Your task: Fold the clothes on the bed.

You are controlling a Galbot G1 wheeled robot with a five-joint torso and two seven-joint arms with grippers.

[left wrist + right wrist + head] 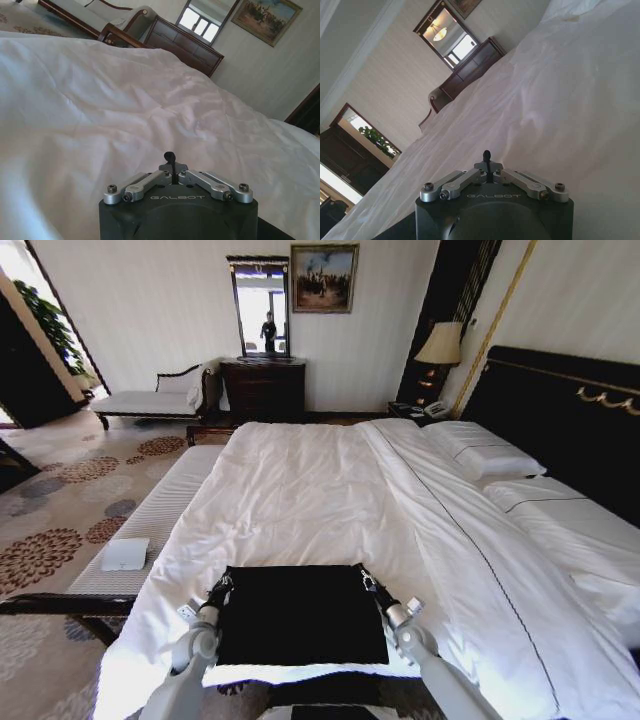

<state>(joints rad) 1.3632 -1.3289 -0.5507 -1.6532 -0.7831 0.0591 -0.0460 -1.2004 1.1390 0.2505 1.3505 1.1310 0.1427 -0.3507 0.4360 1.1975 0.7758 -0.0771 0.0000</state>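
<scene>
The clothes (300, 615), one black T-shirt, lie as a flat dark rectangle on the near end of the bed (300, 490), lettering hidden. My left gripper (222, 587) sits at the shirt's far left corner and my right gripper (367, 578) at its far right corner. In the left wrist view the left gripper (171, 162) has its fingers pressed together, with a small black tuft pinched at the tips. The right gripper (487, 159) looks the same in the right wrist view. Beyond both stretches white duvet.
A long white bench (150, 520) with a small white box (125, 554) runs along the bed's left side. Pillows (485, 455) and the dark headboard (560, 410) are at the right. A chaise (150, 400), dresser (262, 388) and lamp (442, 345) stand by the far wall.
</scene>
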